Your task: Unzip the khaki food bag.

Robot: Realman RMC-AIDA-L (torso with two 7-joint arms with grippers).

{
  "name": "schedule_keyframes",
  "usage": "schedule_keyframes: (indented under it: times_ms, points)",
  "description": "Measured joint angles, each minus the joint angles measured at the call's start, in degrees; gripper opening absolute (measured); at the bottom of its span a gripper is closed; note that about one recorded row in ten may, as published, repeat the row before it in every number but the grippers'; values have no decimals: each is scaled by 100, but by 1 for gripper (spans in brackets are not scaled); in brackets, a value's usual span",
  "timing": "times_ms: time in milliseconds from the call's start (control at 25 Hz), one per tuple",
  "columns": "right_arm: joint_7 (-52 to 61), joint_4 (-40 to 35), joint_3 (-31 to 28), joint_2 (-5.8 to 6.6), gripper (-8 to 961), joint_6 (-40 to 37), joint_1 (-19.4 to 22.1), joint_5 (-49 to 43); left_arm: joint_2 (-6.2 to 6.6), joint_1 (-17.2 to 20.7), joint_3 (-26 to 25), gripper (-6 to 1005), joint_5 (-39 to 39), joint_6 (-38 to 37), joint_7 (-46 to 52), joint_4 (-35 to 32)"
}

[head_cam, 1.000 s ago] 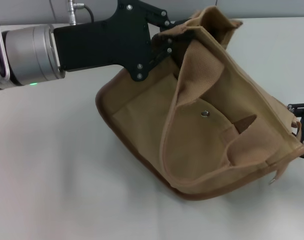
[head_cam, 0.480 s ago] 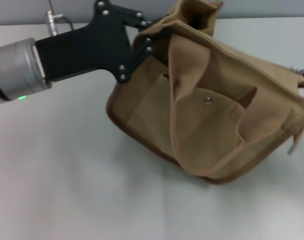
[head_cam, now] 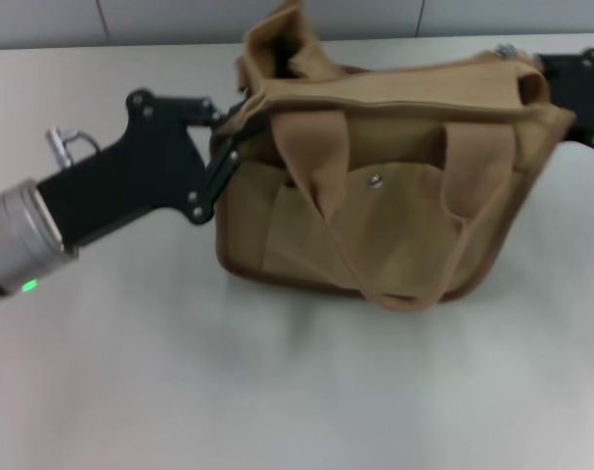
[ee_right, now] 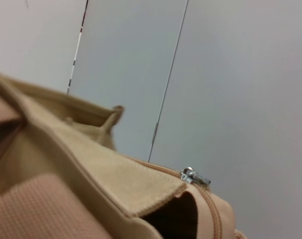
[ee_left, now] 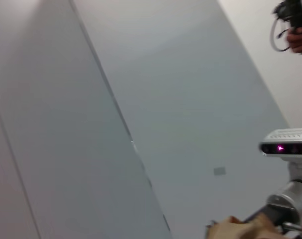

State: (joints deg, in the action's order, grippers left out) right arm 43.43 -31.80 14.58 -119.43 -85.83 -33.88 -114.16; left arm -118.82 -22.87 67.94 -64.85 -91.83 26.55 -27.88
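One boxy tan canvas food bag (head_cam: 394, 211) with two wide strap handles (head_cam: 321, 162) and a silver snap (head_cam: 375, 179) stands upright mid-bench on the plain white bench (head_cam: 179, 392). Left hand (head_cam: 240, 122), arm reaching in low from the left, is clamped on the bag's left top corner. Right hand (head_cam: 556, 83) sits at the bag's right top end; grip unclear. Metal zipper pull (ee_right: 194, 176) lies at that end.
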Motion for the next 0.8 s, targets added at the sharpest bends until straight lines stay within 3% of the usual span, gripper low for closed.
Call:
schedule_keyframes:
  times_ms: [240, 320, 560, 640, 800]
  points:
    - [-61, 252, 673, -3, 74, 579, -279, 48, -31, 137, 13, 36, 271, -289, -589, 835]
    - [-157, 352, 822, -11, 71, 666, -256, 169, -35, 184, 45, 36, 513, -340, -619, 1013]
    - [-155, 366, 843, 0, 62, 449, 63, 689, -12, 278, 40, 161, 656, -446, -486, 1118]
    - [-156, 363, 826, 8, 154, 235, 256, 967, -1, 329, 17, 203, 656, -530, -477, 1099]
    - [-167, 371, 822, 7, 330, -363, 784, 1832, 10, 458, -39, 385, 711, -783, -442, 1091]
